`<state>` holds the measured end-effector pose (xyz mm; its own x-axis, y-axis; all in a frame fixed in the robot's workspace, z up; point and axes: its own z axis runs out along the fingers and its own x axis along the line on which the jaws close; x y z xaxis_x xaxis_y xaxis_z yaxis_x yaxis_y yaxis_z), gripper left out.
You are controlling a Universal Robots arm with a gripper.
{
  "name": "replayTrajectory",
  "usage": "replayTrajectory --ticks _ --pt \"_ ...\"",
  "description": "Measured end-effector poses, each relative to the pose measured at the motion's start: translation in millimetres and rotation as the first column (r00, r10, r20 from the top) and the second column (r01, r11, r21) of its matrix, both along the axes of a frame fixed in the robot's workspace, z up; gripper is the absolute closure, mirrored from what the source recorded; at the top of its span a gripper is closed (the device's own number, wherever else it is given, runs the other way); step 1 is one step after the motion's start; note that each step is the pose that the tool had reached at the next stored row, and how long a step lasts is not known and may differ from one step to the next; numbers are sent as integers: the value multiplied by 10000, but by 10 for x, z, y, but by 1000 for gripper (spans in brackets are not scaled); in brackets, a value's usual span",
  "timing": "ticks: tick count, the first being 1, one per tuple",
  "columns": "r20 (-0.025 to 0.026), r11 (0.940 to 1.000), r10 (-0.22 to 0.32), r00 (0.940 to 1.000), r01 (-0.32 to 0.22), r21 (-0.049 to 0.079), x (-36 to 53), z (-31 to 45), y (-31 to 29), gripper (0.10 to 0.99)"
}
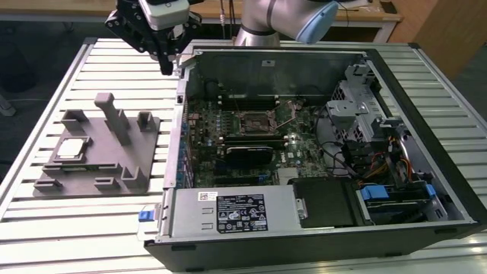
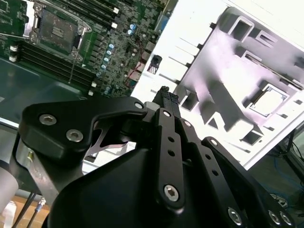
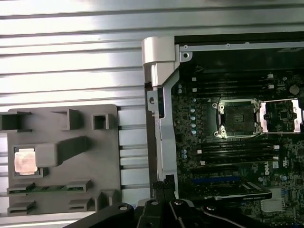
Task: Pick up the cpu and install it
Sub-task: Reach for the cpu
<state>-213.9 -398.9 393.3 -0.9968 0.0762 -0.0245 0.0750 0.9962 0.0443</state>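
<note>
Empty claw (image 2: 165, 94) well apart from cpu (image 2: 269, 102)

Tall fixture posts (image 1: 114, 120) beside cpu (image 1: 70, 149)

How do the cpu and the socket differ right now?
The cpu is pale and silvery; the socket is dark inside a metal frame. The cpu lies flat in a recess of the grey fixture, outside the case; the socket sits on the green board inside it. The cpu fills its recess; the socket is empty, its plate swung open. Both are square and face up.
</note>
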Motion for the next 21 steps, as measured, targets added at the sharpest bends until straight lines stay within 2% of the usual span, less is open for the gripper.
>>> replayTrajectory --ticks 21 --pt "3 10000 -1 10000 1 0 -323 0 0 980"
